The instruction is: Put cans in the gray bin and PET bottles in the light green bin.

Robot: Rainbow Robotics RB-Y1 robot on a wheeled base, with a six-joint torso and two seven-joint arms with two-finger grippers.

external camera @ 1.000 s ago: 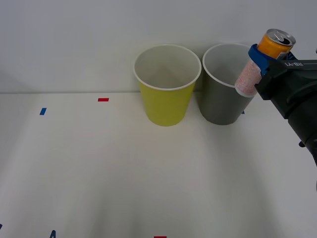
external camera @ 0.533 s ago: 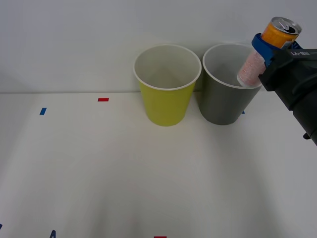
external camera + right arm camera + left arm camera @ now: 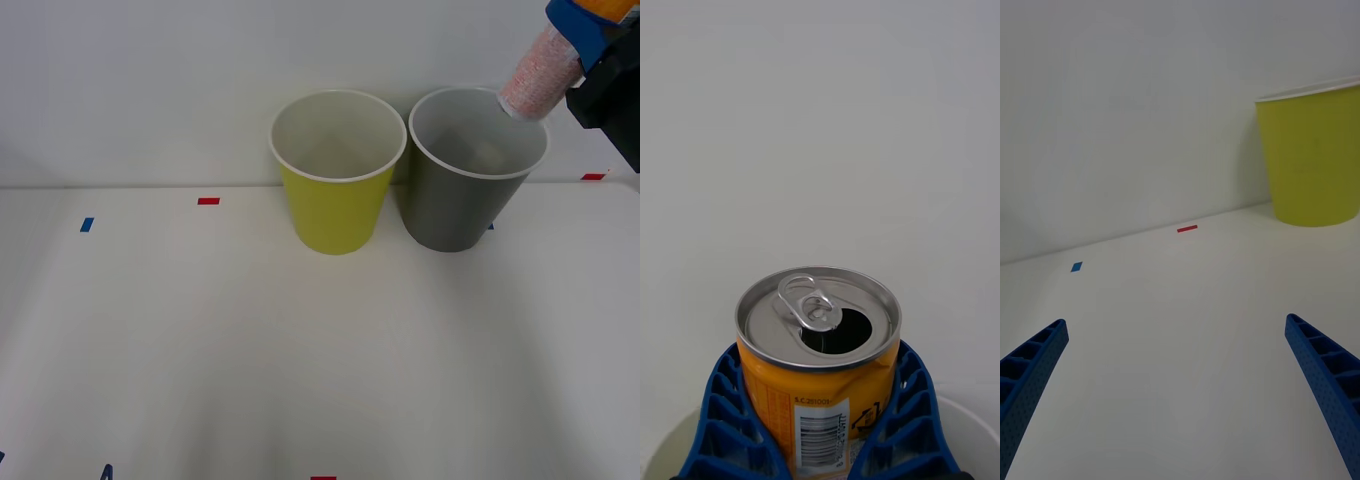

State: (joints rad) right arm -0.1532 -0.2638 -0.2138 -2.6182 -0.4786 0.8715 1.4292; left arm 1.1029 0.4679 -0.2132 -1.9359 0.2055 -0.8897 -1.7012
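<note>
Orange and pale pink, the small aluminium drink can [image 3: 540, 70] is the one thing in play, and it is not yet binned. The right gripper [image 3: 585, 30] has its ribbed blue fingers [image 3: 906, 420] clenched on the can's sides, holding it tilted in the air at about 1 o'clock from the middle of the front view, with its pink lower end just over the far right part of the rim of the round tapered dark gray plastic bin [image 3: 450, 215]. The can touches neither the rim nor the inside, as far as I can tell.

By my reading the carry is nearly done; what is left is to bring the can squarely over the gray bin's mouth and let go. Both bins look empty inside: the gray one, and the round tapered yellow-green plastic bin [image 3: 335, 215] just beside it at its 9 o'clock. No PET bottle lies on the white table [image 3: 300, 350], so this drop may be the last step.

From the right wrist view the can shows a silver top with its pull tab lifted back over an open mouth, an orange upper body and a barcode label between the fingers.

The left gripper [image 3: 1180, 390] waits low over the table with its fingers spread wide, grasping nothing, the yellow-green bin at its 1 o'clock.
</note>
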